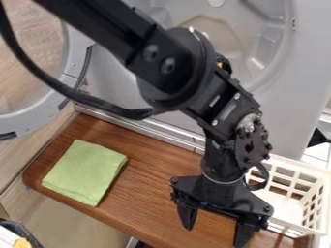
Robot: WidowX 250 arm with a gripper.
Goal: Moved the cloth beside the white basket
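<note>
the folded pale green cloth point(84, 172) lies flat near the left end of the brown wooden board point(152, 179), close to its near edge and well apart from the white slotted plastic basket point(296, 165) at the right end. the basket likely marks the goal, so the cloth probably has to cross most of the board; its neat fold should help it travel as one piece. the black two-finger gripper point(215, 236) hangs near the basket, fingers wide apart, gripping nothing.
</note>
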